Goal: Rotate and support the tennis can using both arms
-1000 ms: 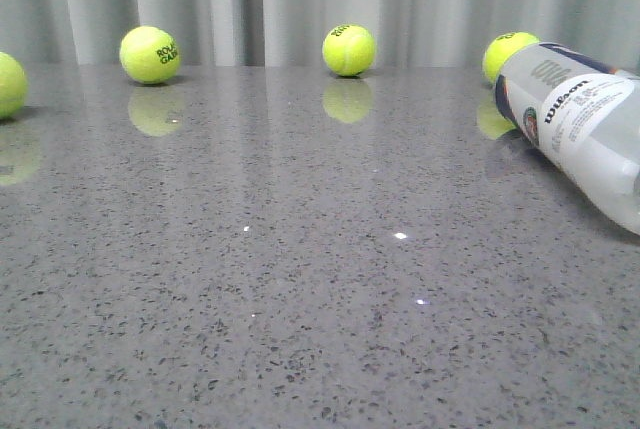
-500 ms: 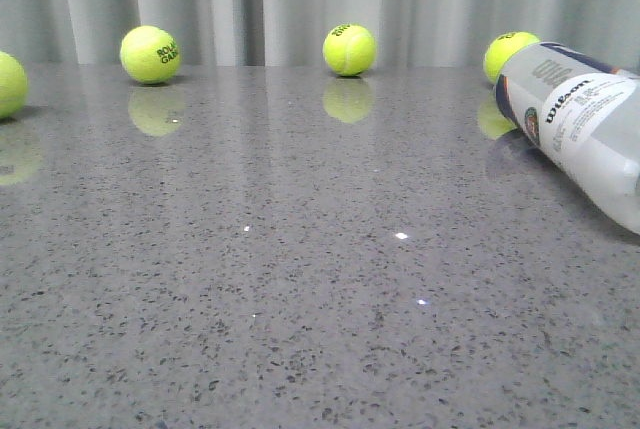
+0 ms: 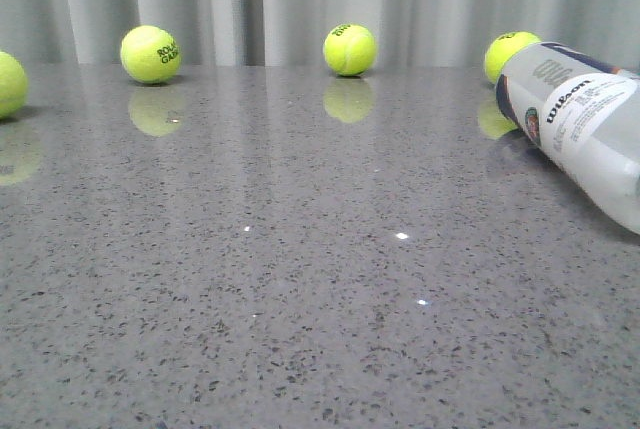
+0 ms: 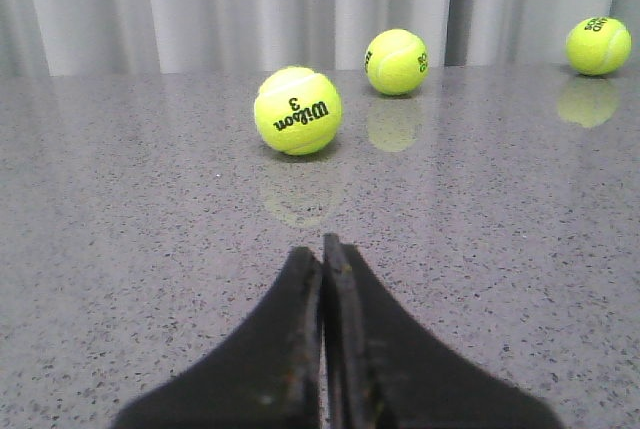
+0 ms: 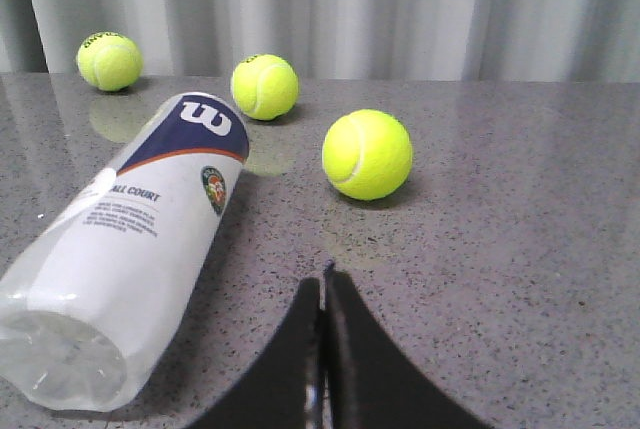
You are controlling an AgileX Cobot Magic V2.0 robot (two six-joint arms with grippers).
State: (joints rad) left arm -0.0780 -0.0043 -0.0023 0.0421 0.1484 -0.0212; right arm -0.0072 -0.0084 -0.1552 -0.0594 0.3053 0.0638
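The tennis can (image 3: pixel 580 119) lies on its side at the right edge of the front view, its white and navy Wilson label facing me. In the right wrist view the tennis can (image 5: pixel 140 234) lies beside my right gripper (image 5: pixel 323 284), apart from it, its clear end nearest the camera. My right gripper is shut and empty. My left gripper (image 4: pixel 322 254) is shut and empty over bare table, short of a Wilson tennis ball (image 4: pixel 297 110). Neither gripper shows in the front view.
Grey speckled table (image 3: pixel 300 269) with a grey curtain behind. Tennis balls stand along the back: (image 3: pixel 150 54), (image 3: pixel 349 49), (image 3: pixel 508 52), and one at the left edge (image 3: pixel 8 84). In the right wrist view a ball (image 5: pixel 367 153) lies past the can.
The can has not moved in the front view. Nothing else has moved.
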